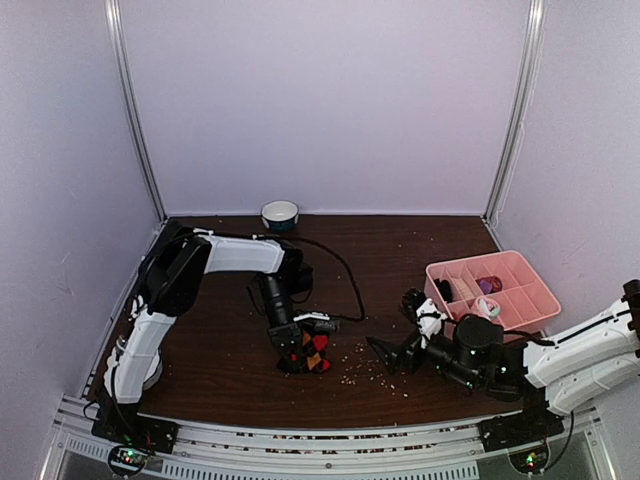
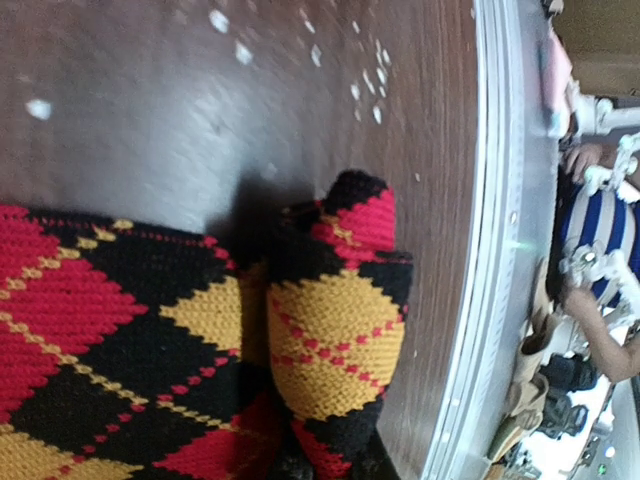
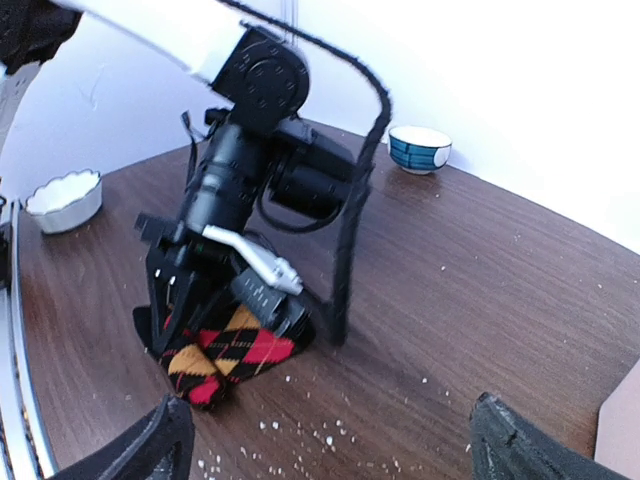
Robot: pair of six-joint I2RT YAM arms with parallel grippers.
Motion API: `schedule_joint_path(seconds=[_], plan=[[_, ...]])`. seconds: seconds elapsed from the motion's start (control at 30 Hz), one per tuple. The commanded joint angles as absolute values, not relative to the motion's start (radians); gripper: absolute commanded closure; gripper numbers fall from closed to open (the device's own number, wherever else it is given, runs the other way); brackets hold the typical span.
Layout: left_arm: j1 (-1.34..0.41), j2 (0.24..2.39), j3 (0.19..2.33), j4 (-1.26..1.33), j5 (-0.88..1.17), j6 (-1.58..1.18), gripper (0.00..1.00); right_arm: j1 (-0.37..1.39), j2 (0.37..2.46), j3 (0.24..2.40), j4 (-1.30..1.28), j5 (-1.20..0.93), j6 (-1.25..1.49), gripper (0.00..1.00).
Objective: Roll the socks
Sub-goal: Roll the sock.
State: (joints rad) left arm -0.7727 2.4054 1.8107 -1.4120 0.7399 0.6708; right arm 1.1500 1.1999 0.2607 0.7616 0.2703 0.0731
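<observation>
The left gripper (image 1: 299,348) was pinched shut on the black knitted sock with red, orange and yellow argyle diamonds (image 1: 312,356), which lay partly folded at the near middle of the dark brown wooden table (image 1: 220,350). The right gripper (image 1: 397,335) hung wide open and empty nearby. I reckoned the loose fold could spring flat if that pinch slipped, or the 2 arms might knock together.

Sock (image 2: 200,340): black ground, argyle diamonds recorded in red and orange-yellow, crossed by thin dotted lines. Tabletop (image 1: 400,250): dark brown wood grain, flecked with pale specks. Tray (image 1: 520,275): pink. Bowl (image 1: 280,214): white, banded in blue. Left arm (image 1: 235,255): white shell, black joints.
</observation>
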Motion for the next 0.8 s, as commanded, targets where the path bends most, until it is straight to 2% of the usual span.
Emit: schedule_joint_path(seconds=[0.0, 0.1, 0.23, 0.4, 0.57, 0.77], plan=[[-0.742, 2.471, 1.875, -1.448, 0.839, 0.633, 0.92, 1.223, 1.191, 0.193, 0.760, 0.314, 0.014, 0.06], [-0.741, 2.484, 1.881, -1.446, 0.832, 0.624, 0.92, 1.307, 1.240, 0.211, 0.759, 0.296, -0.054, 0.12], [-0.741, 2.492, 1.879, -1.432, 0.800, 0.609, 0.92, 1.327, 1.393, 0.335, 0.747, 0.194, -0.157, 0.21], [-0.741, 2.485, 1.862, -1.409, 0.750, 0.585, 0.92, 1.270, 1.620, 0.522, 0.726, 0.006, -0.267, 0.33], [-0.741, 2.469, 1.841, -1.394, 0.725, 0.584, 0.89, 1.192, 1.760, 0.665, 0.648, -0.164, -0.322, 0.47], [-0.741, 2.467, 1.839, -1.400, 0.719, 0.606, 0.87, 1.138, 1.866, 0.751, 0.601, -0.235, -0.355, 0.52]])
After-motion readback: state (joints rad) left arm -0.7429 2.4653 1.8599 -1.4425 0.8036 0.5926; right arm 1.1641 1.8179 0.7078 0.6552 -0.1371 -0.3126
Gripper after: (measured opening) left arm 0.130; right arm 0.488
